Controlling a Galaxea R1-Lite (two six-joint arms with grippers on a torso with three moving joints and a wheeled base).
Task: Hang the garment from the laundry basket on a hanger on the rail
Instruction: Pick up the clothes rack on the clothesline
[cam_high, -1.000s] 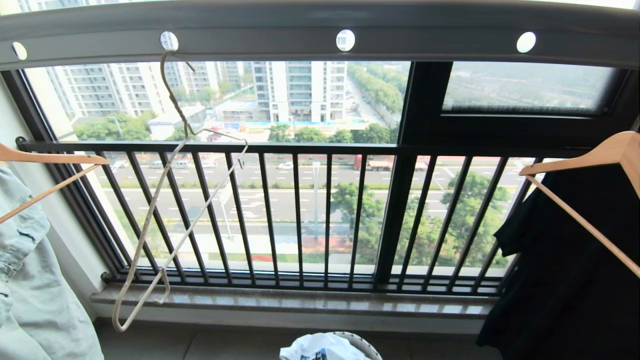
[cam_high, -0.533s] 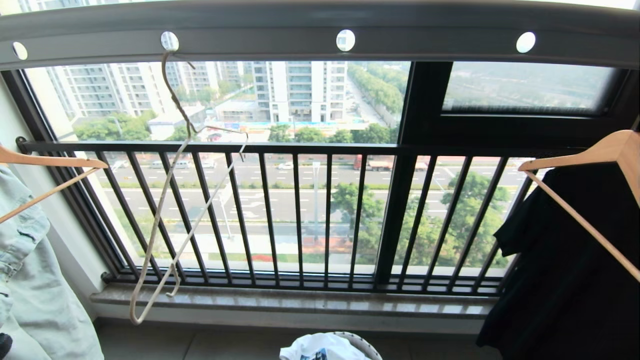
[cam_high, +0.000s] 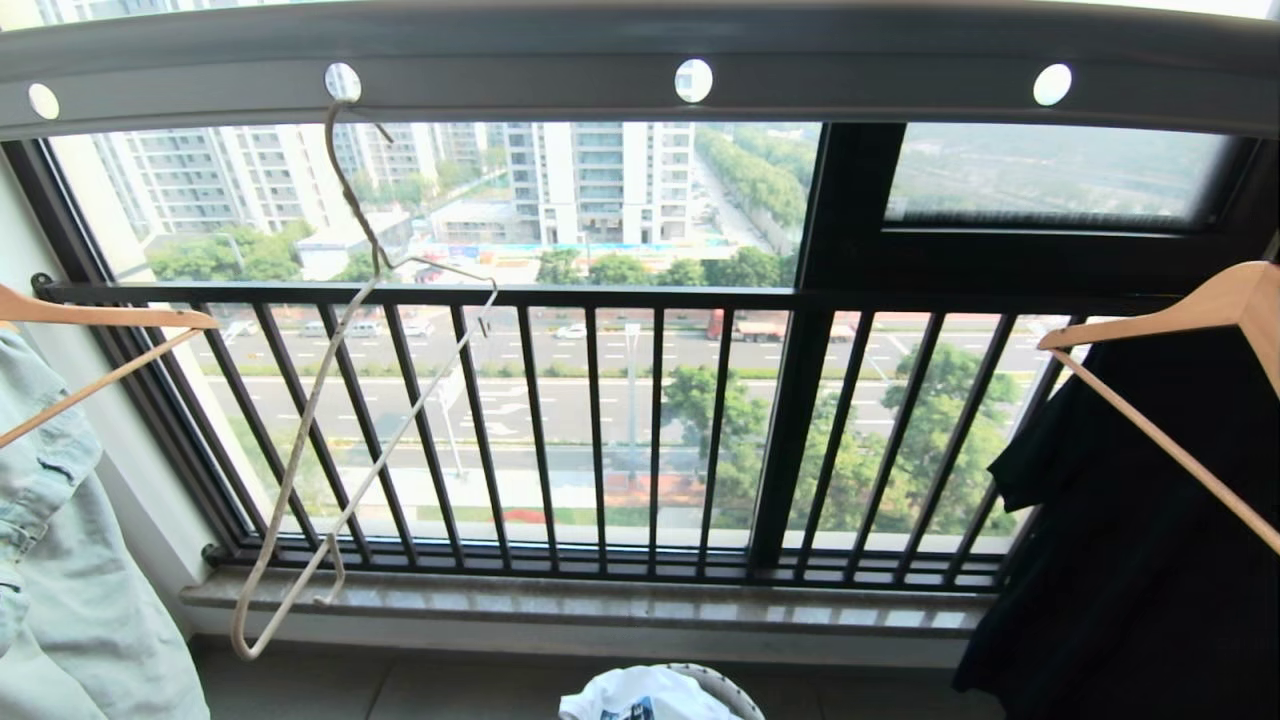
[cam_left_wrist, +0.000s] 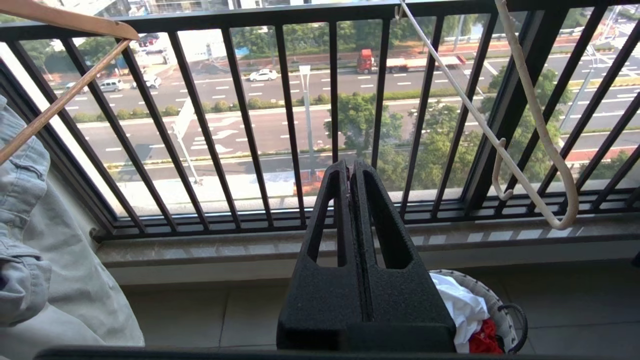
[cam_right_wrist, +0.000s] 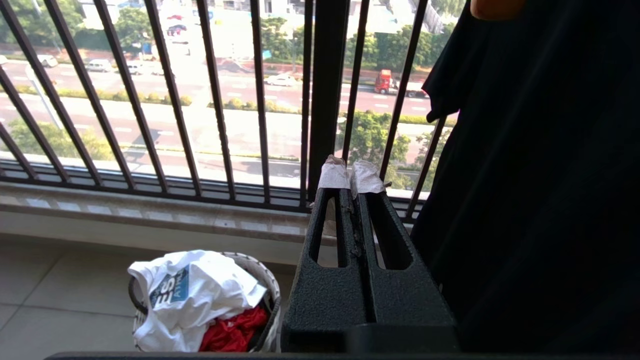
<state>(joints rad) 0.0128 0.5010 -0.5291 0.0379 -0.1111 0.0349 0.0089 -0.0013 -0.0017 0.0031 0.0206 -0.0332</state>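
Balcony's perforated grey rail (cam_high: 640, 60), thin wire hanger (cam_high: 345, 400), both end effectors closed, empty

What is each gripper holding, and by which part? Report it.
Nothing is held. The left gripper and right gripper are both shut and empty; the garment lies in the laundry basket.

White lettering on the dark blue chest graphic of a crumpled white T-shirt (cam_right_wrist: 192, 292) in a laundry basket (cam_right_wrist: 270, 300) is partly folded away; only "SE" can be read.
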